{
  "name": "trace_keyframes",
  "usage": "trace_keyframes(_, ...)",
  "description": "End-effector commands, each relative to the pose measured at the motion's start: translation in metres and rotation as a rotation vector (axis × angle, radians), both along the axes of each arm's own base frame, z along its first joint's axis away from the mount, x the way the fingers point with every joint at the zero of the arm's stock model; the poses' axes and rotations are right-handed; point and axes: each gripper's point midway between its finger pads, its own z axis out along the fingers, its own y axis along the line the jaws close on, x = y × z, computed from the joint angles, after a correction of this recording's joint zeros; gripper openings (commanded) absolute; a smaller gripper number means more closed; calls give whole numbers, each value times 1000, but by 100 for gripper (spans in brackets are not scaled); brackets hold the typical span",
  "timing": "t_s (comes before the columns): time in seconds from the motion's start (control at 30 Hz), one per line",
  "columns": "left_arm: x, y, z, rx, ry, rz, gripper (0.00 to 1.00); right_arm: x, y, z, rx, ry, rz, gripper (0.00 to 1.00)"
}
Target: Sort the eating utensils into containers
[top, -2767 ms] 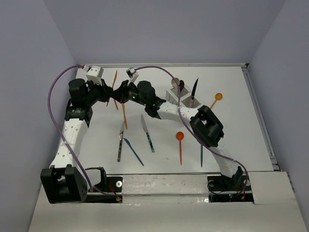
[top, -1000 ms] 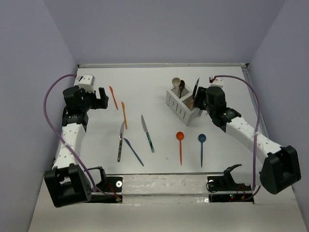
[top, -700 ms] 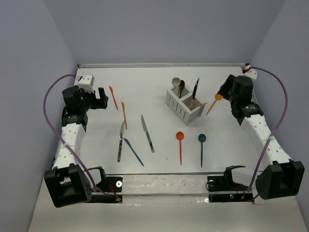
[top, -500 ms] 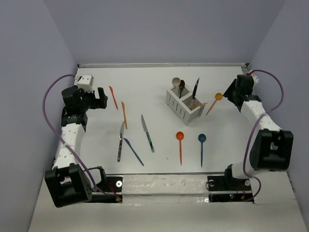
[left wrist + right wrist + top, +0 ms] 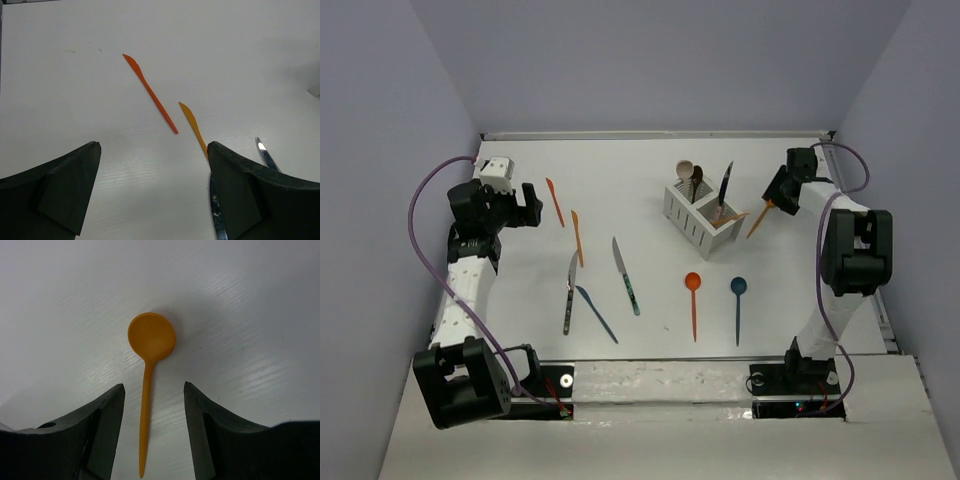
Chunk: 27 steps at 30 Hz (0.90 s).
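The white slatted caddy (image 5: 692, 222) stands right of centre and holds a beige spoon (image 5: 684, 169), a dark spoon, a black knife (image 5: 724, 183) and a leaning orange utensil (image 5: 730, 216). My right gripper (image 5: 776, 196) (image 5: 154, 390) hovers open just right of the caddy. An orange spoon (image 5: 150, 347) (image 5: 757, 220) lies flat on the table between its fingers, untouched. My left gripper (image 5: 532, 200) (image 5: 154, 150) is wide open and empty at the far left, near two orange knives (image 5: 150, 92) (image 5: 194, 127).
Loose on the table lie a silver knife (image 5: 570, 290), a blue knife (image 5: 597, 313), a second silver knife (image 5: 626, 275), an orange spoon (image 5: 693, 300) and a blue spoon (image 5: 737, 305). The wall edge (image 5: 840, 200) runs close behind the right arm.
My right gripper left the caddy, where an orange utensil now leans, swung right and came down over the orange spoon with its fingers a little narrower. The left arm has stayed put.
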Motion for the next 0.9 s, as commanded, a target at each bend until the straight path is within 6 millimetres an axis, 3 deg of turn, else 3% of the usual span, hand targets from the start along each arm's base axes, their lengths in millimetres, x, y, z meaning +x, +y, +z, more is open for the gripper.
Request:
trace_keyframes(0.0, 4, 1, 8, 9, -43, -12, 99, 14, 21, -11, -48, 37, 63, 55)
trace_keyframes(0.13, 2, 2, 13, 14, -56, -8, 99, 8, 23, -31, -85, 123, 54, 54)
trace_keyframes(0.27, 1, 3, 17, 18, -72, -5, 99, 0, 20, -35, -94, 146, 34, 48)
trace_keyframes(0.43, -1, 4, 21, 18, -81, -3, 99, -6, 17, -32, -114, 152, 51, 11)
trace_keyframes(0.47, -2, 5, 21, 19, -83, 0, 99, -7, 14, -30, -132, 149, 43, 0)
trace_keyframes(0.5, -2, 5, 21, 18, -83, -2, 99, -7, 12, -27, -144, 144, 39, 0)
trace_keyframes(0.57, -3, 7, 23, 20, -88, 3, 99, -4, 7, -7, -177, 101, 36, 0)
trace_keyframes(0.7, -5, 8, 25, 19, -96, 3, 99, 11, -1, 58, -229, -96, 57, 0)
trace_keyframes(0.73, -5, 7, 25, 19, -96, 2, 99, 10, -3, 96, -242, -190, 43, 0)
trace_keyframes(0.8, -4, 8, 26, 19, -98, 0, 99, 8, -6, 134, -273, -296, 38, 0)
trace_keyframes(0.87, -4, 8, 27, 19, -102, 0, 99, 4, -8, 190, -314, -437, -6, 0)
